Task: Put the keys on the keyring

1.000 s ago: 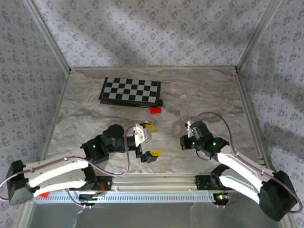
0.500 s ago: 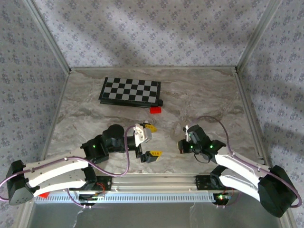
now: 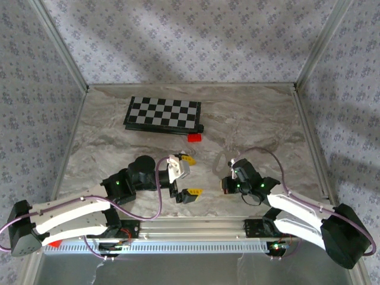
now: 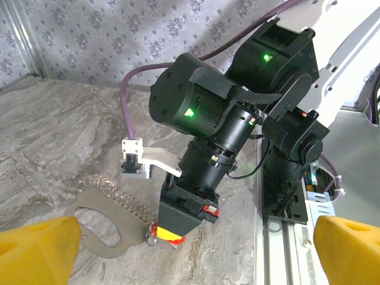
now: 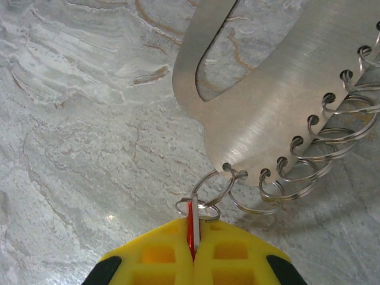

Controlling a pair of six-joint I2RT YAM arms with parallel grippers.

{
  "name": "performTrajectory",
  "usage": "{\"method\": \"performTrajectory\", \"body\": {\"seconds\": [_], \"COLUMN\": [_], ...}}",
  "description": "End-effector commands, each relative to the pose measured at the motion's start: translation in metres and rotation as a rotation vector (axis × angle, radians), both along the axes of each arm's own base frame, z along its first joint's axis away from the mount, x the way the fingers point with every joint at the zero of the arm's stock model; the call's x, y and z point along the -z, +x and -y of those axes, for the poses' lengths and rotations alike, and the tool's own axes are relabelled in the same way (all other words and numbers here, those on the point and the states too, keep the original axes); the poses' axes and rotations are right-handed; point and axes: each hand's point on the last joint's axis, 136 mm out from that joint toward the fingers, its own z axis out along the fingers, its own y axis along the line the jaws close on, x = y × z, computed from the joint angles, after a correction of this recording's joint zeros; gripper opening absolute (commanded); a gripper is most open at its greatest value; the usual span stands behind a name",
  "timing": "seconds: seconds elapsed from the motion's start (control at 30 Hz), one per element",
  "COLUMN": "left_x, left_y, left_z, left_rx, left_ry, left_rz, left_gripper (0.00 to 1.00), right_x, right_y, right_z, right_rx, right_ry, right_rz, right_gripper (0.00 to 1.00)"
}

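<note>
Key (image 5: 192, 228): thin red-white tag, edge-on, pinched btwn closed yellow fingers (image 5: 231, 252) of right tool (image 5: 192, 238). Top edge meets nearest ring; threaded or not, can't tell.
Keyring (image 5: 279, 107): flat steel crescent w/ row of split rings (image 5: 297, 172), lying on marble surface (image 5: 77, 148) just ahead of tool tips.
Left tool (image 3: 189, 176): fingers wide apart, well clear of right tool.

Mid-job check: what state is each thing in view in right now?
Left pincer: open, empty.
Right pincer: shut on the key.
Key: held edge-on at the keyring's end ring; threaded or not, cannot tell.
Keyring: lying flat on the table.
Chessboard: flat, apart from both arms.
Red block: resting at the chessboard's near corner.
</note>
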Motion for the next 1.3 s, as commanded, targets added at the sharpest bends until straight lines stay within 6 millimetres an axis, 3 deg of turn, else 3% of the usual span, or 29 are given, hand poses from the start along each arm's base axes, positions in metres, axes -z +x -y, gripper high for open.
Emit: {"method": "performTrajectory", "body": {"seconds": [0.0, 0.63, 1.27], "left_x": [-0.016, -0.011, -0.01], "left_y": [-0.004, -0.003, -0.003], "left_z": [0.003, 0.004, 0.005], "left_rx": [0.024, 0.02, 0.019], "left_ry": [-0.049, -0.046, -0.049], "left_rz": [0.006, -0.006, -0.014], "left_gripper": [1.0, 1.0, 0.99], "right_x": [0.015, 0.025, 0.017], "right_y": [-0.007, -0.013, -0.013], "right_z": [0.008, 0.015, 0.017], "right_rx": [0.018, 0.058, 0.071], "right_ry": [-0.04, -0.048, -0.029], "right_rz": [-0.033, -0.063, -0.036], "right_gripper": [0.0, 0.06, 0.31]}}
